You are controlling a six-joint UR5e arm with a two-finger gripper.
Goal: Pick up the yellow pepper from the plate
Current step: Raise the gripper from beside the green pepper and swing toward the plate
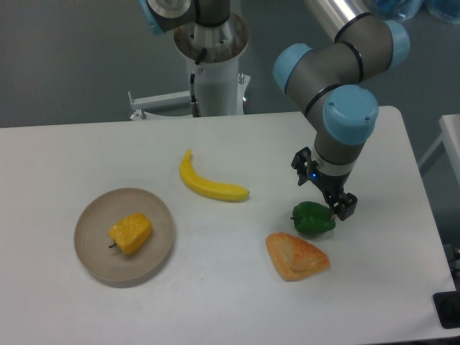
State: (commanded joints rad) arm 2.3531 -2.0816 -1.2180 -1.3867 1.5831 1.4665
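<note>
Yellow pepper [131,233] lies on its side in the plate [93,262], left-front of table [237,287]. Tool [323,187] hangs well apart at right w/ jaws spread, holding nothing, high above the table.

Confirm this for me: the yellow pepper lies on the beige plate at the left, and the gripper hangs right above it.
Not quite. The yellow pepper does lie on the beige plate at the left, but the gripper hangs at the right, high above the table, far from the plate. The camera view shows this.
</note>
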